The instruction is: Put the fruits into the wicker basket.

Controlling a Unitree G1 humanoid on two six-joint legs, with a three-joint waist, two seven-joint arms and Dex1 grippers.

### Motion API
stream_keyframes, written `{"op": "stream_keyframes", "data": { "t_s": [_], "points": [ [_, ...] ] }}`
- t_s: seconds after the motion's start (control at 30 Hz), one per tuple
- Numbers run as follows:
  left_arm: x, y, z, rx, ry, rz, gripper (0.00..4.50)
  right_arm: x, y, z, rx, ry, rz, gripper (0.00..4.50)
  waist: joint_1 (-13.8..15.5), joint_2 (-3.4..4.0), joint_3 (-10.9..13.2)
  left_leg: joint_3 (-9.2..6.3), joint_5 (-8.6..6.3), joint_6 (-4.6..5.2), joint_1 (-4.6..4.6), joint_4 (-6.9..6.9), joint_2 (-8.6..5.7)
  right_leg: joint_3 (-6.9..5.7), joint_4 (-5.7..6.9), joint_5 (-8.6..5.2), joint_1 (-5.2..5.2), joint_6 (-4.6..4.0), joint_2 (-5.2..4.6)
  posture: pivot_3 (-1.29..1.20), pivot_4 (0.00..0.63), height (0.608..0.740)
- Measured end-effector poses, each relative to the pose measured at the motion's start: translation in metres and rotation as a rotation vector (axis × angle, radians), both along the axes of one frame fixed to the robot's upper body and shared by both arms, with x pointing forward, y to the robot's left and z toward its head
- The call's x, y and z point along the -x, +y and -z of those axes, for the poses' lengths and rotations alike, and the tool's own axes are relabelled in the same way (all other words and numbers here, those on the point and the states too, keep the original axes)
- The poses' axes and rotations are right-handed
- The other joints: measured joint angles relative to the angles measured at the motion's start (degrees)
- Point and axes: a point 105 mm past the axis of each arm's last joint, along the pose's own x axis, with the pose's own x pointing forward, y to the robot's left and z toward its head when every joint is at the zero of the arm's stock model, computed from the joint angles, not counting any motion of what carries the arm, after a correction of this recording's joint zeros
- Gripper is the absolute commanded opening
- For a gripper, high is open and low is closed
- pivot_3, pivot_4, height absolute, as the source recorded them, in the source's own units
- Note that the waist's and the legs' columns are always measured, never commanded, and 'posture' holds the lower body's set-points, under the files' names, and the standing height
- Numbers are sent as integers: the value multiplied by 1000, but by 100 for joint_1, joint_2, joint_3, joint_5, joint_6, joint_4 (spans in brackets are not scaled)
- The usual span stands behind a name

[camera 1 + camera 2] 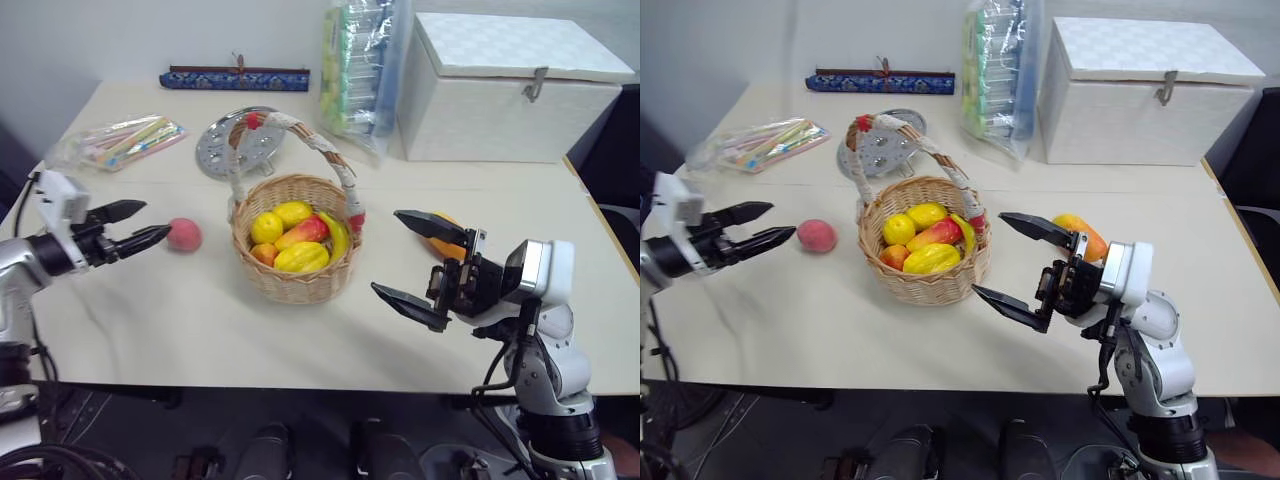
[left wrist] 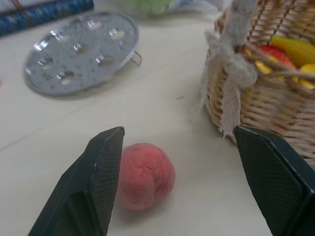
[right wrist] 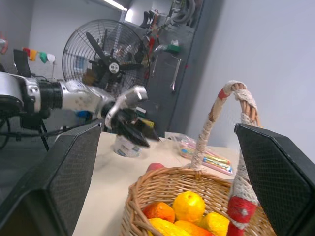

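The wicker basket (image 1: pixel 293 245) stands near the middle of the desk (image 1: pixel 180 320), its cloth-wrapped handle arching over it. Several toy fruits lie inside, yellow, orange and red.

The peach (image 1: pixel 184 234) rests on the desk just left of the basket, apart from its wall. The left gripper (image 1: pixel 140 226) points at the peach from the left with its fingers (image 2: pixel 101 172) spread; in the left wrist view one finger stands close beside the peach and the other near the basket wall. The fingers hold nothing.

The mango (image 1: pixel 1081 234) lies on the desk to the right of the basket, partly hidden behind the right gripper (image 1: pixel 1018 264). The right gripper hangs above the desk between mango and basket, pointing toward the basket, its fingers (image 3: pixel 64 182) fully spread and empty.

At the back of the desk stand a white lidded box (image 1: pixel 500 85), a clear bag of packets (image 1: pixel 355 70), a round metal tray (image 1: pixel 232 142), a bag of coloured sticks (image 1: pixel 125 140) and a dark blue strip (image 1: pixel 235 78).
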Motion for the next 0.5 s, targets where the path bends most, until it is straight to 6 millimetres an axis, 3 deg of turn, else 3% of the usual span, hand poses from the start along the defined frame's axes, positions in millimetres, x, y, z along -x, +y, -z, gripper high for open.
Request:
{"op": "stream_keyframes", "data": {
  "t_s": [0.27, 0.5],
  "points": [
    [-30, 3, 30, -46, 95, -62, 3701, -4, 3, -3, -1, 16, 45, 4500, -65, -24, 0, 21, -6, 10, -28, 38, -12, -139, 60, 1, -58, 2, -43, 0, 150, 740],
    [-33, 1, 34, -60, 114, -50, 2255, 1, 7, -7, 0, 14, 65, 4500, -61, -24, 0, 21, -8, 11, -28, 52, -13, -148, 61, 1, -51, 2, -52, 0, 150, 740]
  ]
}}
